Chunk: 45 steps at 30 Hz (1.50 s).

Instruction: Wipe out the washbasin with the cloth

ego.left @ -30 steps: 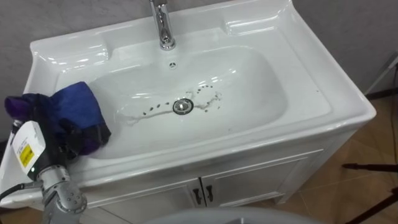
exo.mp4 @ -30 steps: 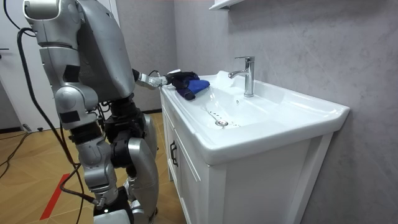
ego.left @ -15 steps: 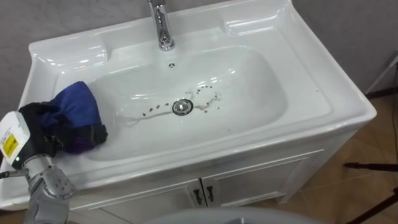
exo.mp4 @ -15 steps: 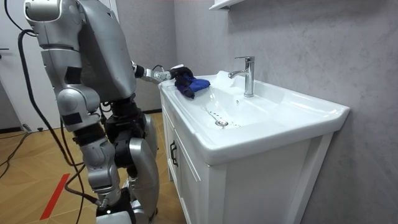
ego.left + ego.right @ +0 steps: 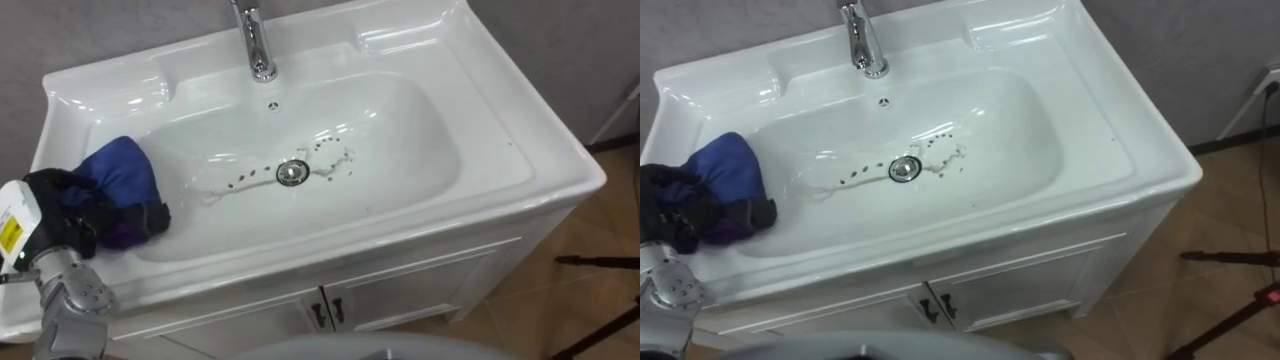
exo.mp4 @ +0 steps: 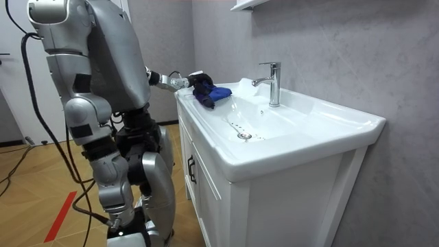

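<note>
Although the job was to wipe the basin (image 5: 420, 120), most of it looked untouched from where I stood. Its white bowl was set in a cabinet (image 5: 410, 285) against the grey wall, and the robot stood in front of the cabinet's doors, on the room view's left. A trail of dark specks (image 5: 240, 180) and a thin film of water ran across the bottom on both sides of the drain (image 5: 292, 172), well apart from where any wiping was going on. The tap (image 5: 255, 40) stood upright behind the bowl, and the flat ledges either side of it showed no cloth near them.

The blue cloth (image 5: 122, 172) was bunched into a lump on the flat rim at the robot's left end of the basin, just reaching the bowl's edge. The left hand (image 5: 62, 205), dark-gloved, lay over the rim there, and its fingers (image 5: 145, 218) were curled around the lower edge of the cloth, gripping it against the porcelain.

I judged the work to be at an early stage. At most the near left corner had been covered. The specks by the drain, the far slope, the right end and the rest of the rim were yet to be done, and the cloth would have to travel down into the bowl to reach them.
</note>
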Available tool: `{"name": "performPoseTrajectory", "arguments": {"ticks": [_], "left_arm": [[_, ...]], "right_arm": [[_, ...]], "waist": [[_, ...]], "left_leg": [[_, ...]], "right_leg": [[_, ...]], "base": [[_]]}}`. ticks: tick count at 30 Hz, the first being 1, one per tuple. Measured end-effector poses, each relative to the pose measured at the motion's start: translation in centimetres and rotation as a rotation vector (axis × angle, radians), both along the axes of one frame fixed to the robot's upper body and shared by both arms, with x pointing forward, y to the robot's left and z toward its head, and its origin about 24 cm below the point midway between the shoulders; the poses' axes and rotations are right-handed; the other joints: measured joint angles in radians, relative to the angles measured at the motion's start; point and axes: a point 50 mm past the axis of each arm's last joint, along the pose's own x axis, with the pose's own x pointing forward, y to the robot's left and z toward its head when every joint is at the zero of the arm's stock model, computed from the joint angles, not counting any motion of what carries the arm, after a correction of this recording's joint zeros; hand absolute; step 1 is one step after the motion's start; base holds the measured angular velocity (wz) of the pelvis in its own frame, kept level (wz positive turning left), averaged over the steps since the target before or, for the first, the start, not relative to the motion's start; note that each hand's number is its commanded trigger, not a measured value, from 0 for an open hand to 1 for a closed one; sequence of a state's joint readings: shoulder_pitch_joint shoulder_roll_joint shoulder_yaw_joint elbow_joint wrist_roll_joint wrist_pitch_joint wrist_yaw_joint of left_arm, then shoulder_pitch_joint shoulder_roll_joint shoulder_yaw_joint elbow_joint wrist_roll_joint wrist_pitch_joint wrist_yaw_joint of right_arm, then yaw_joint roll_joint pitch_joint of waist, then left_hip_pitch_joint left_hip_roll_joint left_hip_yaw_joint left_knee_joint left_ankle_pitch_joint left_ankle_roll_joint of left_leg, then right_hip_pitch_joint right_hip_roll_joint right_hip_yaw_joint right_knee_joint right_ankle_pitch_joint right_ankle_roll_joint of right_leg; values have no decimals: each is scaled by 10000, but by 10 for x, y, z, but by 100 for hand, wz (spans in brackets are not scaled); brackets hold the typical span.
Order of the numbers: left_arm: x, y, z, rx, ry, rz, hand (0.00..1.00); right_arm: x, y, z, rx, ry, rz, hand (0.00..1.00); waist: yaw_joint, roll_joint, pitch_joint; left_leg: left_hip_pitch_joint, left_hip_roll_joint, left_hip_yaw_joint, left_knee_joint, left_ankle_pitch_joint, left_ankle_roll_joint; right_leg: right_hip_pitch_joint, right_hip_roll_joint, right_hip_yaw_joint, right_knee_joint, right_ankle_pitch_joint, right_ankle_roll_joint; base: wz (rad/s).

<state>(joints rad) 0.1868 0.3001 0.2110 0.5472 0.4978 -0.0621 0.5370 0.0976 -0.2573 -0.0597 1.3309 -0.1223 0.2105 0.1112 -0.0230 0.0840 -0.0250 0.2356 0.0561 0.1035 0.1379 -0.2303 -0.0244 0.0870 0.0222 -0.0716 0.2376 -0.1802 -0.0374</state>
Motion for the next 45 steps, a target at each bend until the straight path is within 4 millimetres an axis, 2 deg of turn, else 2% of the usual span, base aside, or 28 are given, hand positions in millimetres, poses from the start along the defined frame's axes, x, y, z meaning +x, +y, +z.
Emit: {"name": "performPoseTrajectory", "arguments": {"ticks": [2, 8, 13, 15, 19, 22, 24, 26, 29, 32, 45], "left_arm": [[6, -3, 5, 132, -126, -1, 100], [15, -8, 21, 363, -537, -133, 100], [23, -23, 30, 414, -832, -610, 100], [27, -33, 30, 383, -867, -1040, 100], [34, -54, 29, 25, -1064, -1731, 100], [39, -76, 25, -392, -733, -2806, 100], [45, -93, 29, -553, -825, -3650, 100], [48, -105, 36, -604, -1192, -4227, 100], [54, -113, 50, -572, -1899, -4676, 100], [59, -118, 55, -572, -2263, -4932, 100], [61, -124, 58, -509, -2666, -5131, 100]], "right_arm": [[1, 2, -1, 38, -53, 41, 0], [5, 9, -3, 168, -260, 152, 0], [8, 12, -4, 185, -459, 364, 0], [12, 13, -4, 80, -540, 705, 0], [16, 14, -5, 103, -795, 846, 0], [24, 16, -5, 175, -1153, 869, 0], [27, 20, -6, 271, -1304, 1117, 0], [26, 21, -6, 314, -1341, 1209, 0], [26, 21, -6, 319, -1309, 1309, 0], [24, 22, -7, 334, -1219, 1280, 0], [25, 25, -8, 360, -1285, 1358, 0]], "waist": [[17, -66, 26], [-27, -391, 180], [-56, -445, 247], [-67, -403, 276], [-179, -394, 281], [-417, -436, 313], [-654, -512, 379], [-746, -574, 415], [-805, -569, 411], [-851, -548, 396], [-863, -510, 371]], "left_leg": [[-3, -9, -1, -4, 5, 4], [-171, -28, -127, 58, 6, 8], [-492, -70, -240, 195, 6, 13], [-511, -109, -231, 254, 9, 17], [-511, -151, -224, 254, 11, 20], [-525, -152, -223, 254, 11, 20], [-545, -143, -223, 260, 11, 20], [-610, -141, -197, 274, 11, 20], [-678, -138, -40, 272, 11, 20], [-616, -142, 54, 270, 11, 20], [-465, -138, 83, 259, 10, 21]], "right_leg": [[1, -7, 28, -2, -11, 14], [2, -29, -56, -160, -14, 69], [-44, -56, -268, -343, 50, 109], [-52, -120, -382, -341, 43, 123], [-16, -183, -430, -347, 21, 159], [-12, -178, -452, -349, 20, 161], [-21, -175, -431, -357, 21, 160], [-81, -163, -404, -351, 21, 159], [-201, -151, -274, -314, 37, 149], [-151, -138, -154, -307, 37, 149], [-63, -129, -103, -326, 38, 150]], "base": [[2], [8], [19], [6], [4], [0], [0], [-4], [-19], [-15], [0]]}}
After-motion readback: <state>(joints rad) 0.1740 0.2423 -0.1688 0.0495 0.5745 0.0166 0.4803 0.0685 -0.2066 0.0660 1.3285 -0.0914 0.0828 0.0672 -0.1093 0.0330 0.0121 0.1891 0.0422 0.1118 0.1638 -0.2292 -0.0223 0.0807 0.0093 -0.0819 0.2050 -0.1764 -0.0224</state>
